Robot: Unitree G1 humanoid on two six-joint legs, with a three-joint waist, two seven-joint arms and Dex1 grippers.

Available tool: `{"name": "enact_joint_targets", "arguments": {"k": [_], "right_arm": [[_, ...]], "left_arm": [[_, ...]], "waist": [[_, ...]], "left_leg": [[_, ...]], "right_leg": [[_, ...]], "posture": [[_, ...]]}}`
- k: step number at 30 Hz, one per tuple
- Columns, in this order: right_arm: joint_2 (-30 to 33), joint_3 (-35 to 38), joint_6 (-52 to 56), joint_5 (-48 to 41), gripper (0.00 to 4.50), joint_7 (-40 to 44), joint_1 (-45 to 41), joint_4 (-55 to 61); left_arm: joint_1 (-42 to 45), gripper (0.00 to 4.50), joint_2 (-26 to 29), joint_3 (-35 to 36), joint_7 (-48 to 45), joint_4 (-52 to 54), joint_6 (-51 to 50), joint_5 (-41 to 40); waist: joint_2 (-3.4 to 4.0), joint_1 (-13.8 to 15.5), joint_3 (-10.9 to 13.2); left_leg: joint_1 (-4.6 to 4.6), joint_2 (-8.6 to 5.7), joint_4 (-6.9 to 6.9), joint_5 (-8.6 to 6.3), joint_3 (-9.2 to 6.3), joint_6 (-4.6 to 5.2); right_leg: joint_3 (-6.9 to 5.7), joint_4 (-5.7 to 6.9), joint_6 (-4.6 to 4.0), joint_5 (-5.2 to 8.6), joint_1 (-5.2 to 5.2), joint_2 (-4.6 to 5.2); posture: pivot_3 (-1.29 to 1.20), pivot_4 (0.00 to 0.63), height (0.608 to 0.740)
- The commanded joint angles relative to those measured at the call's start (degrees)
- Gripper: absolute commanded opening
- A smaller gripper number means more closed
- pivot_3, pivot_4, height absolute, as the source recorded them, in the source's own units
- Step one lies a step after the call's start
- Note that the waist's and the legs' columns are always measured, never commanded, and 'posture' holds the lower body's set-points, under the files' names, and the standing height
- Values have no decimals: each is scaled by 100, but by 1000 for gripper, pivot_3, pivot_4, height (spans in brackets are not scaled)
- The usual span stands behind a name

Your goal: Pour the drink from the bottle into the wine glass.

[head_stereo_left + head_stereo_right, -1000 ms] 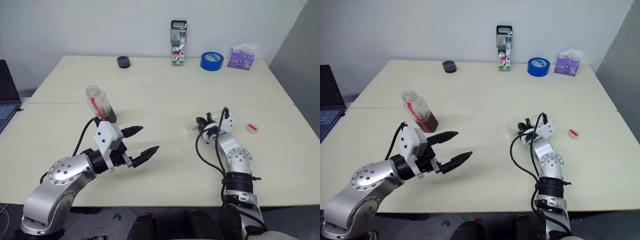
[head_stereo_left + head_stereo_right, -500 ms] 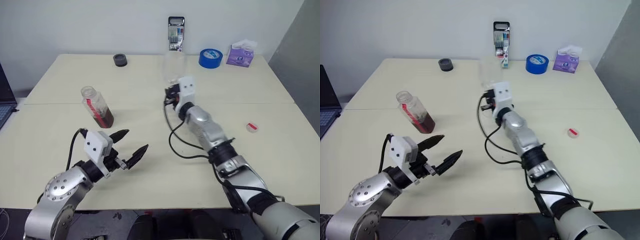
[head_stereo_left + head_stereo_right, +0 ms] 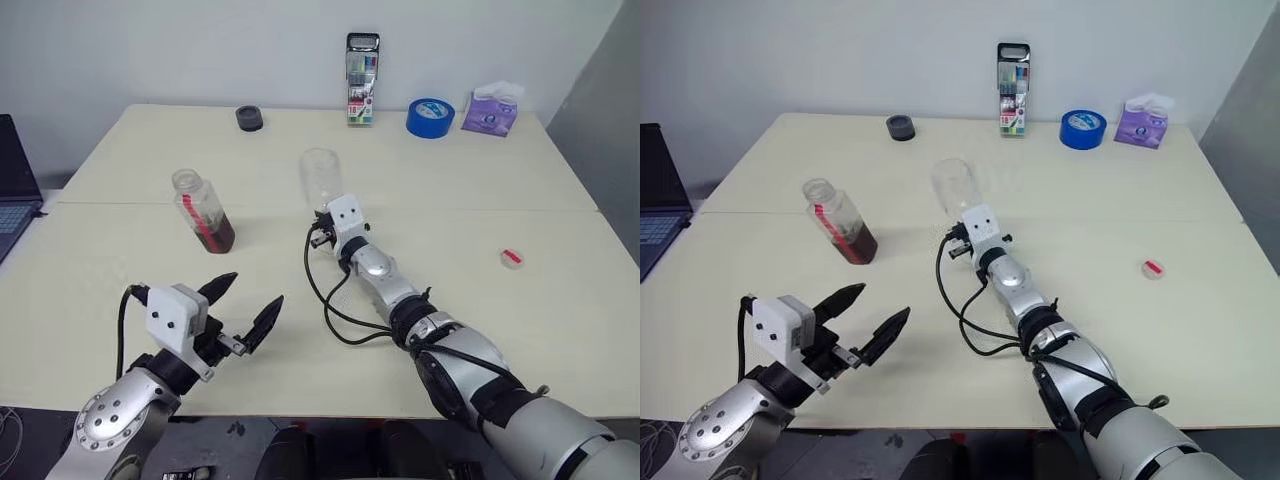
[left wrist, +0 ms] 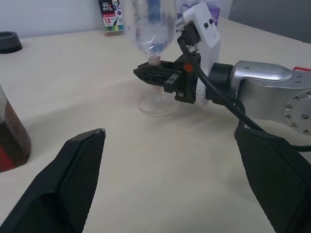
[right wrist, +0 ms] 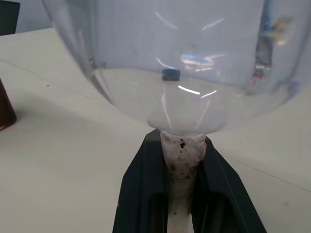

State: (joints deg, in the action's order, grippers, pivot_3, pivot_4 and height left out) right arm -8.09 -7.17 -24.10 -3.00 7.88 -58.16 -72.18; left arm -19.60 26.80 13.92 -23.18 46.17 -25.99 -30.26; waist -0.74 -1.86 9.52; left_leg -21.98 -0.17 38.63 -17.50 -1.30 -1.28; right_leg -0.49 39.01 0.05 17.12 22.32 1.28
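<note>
The wine glass (image 3: 320, 178) stands upright at mid table, empty, its round foot (image 4: 158, 104) down at the tabletop. My right gripper (image 4: 156, 74) is shut on its stem (image 5: 182, 150), the black fingers (image 5: 141, 194) pressing from both sides. The bottle (image 3: 203, 210) stands uncapped to the left of the glass, a red strip down its side and a little dark drink (image 3: 857, 245) at its bottom. My left gripper (image 3: 252, 292) hangs open near the table's front edge, in front of the bottle and apart from it, with nothing between its fingers (image 4: 73, 179).
Along the far edge stand a marker pack (image 3: 360, 80), a blue tape roll (image 3: 430, 117), a purple tissue pack (image 3: 490, 110) and a small black round thing (image 3: 249, 118). A red-and-white cap (image 3: 512, 258) lies at the right. A laptop (image 3: 12, 190) sits off the left edge.
My right arm has carried the wine glass from the right side to mid table and turned it upright. The open left gripper has drawn back toward the front edge.
</note>
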Motion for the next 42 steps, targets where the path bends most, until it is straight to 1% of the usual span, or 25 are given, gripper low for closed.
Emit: {"name": "enact_joint_targets", "arguments": {"k": [1,12,14,15,16,24,25,30,32,34,36,38,40,42], "right_arm": [[-285,149,-297,104,235,36,77,47],[-361,159,-349,460,235,-25,318,-3],[-320,92,-364,618,957,-226,349,-6],[-312,86,-370,656,1136,-264,354,-5],[-314,92,-372,681,1442,-282,357,-3],[-277,156,-427,758,4211,-269,400,63],[-255,163,-450,757,4472,-248,428,91],[21,233,-550,624,4472,165,763,522],[300,163,-572,557,4472,669,1181,1116],[677,114,-407,459,4472,1183,1726,1994],[1065,131,21,304,4472,1617,2286,3095],[1463,105,731,29,4472,2130,2816,4318],[1991,-45,1341,-224,4472,2757,3289,5568],[2567,-74,2200,-711,4472,3339,3656,6784]], "left_arm": [[1,4500,-8,104,24,175,89,-33],[2,4500,23,157,-89,38,179,-19],[20,4500,47,147,-122,5,181,12],[33,4500,56,140,-138,-6,182,21],[41,4500,61,139,-155,-18,187,26],[241,4500,110,116,-159,-104,133,20],[254,4500,107,109,-153,-105,128,22],[319,4500,46,81,-45,-126,116,50],[347,4500,15,51,-16,-177,135,92],[377,4500,17,-4,-18,-253,204,212],[437,4500,-28,-4,21,-330,247,275],[502,4500,-87,35,96,-408,279,325],[576,4500,-197,64,278,-505,307,440],[654,4500,-333,60,583,-629,324,717]], "waist": [[0,-1,0],[0,0,0],[-1,0,-1],[-1,0,-1],[-1,0,-1],[-1,-1,-1],[-1,-1,-1],[-1,3,-1],[-2,5,-2],[-1,27,-2],[-2,58,-2],[-3,73,-2],[-1,72,-2],[1,42,0]], "left_leg": [[0,0,0,0,0,0],[3,0,0,1,1,-2],[4,0,0,1,1,-2],[5,0,0,1,1,-2],[5,0,0,1,1,-2],[5,0,2,2,1,-4],[5,0,2,2,1,-4],[5,0,2,2,0,-4],[5,0,2,2,0,-4],[4,0,3,2,0,-3],[3,-2,8,0,-2,0],[-1,-4,10,-7,-4,12],[-1,-3,9,-9,-4,16],[4,-1,8,-11,-6,18]], "right_leg": [[0,0,0,0,0,0],[0,1,0,0,-3,0],[0,1,0,0,-3,0],[0,1,0,0,-4,0],[0,1,0,0,-4,0],[1,2,0,0,-4,-1],[1,2,0,0,-4,-1],[0,1,0,0,-6,-1],[0,1,0,0,-6,-1],[0,0,0,0,-6,-1],[-1,-2,1,0,-11,0],[-2,-5,3,-1,-12,2],[-2,-3,3,-1,-11,2],[-2,-1,3,0,-11,-1]], "posture": [[0,150,740],[0,150,740],[0,150,740],[0,150,740],[0,150,740],[0,150,740],[0,150,740],[0,150,740],[0,150,740],[0,150,740],[0,150,740],[0,150,740],[0,150,740],[0,150,740]]}}
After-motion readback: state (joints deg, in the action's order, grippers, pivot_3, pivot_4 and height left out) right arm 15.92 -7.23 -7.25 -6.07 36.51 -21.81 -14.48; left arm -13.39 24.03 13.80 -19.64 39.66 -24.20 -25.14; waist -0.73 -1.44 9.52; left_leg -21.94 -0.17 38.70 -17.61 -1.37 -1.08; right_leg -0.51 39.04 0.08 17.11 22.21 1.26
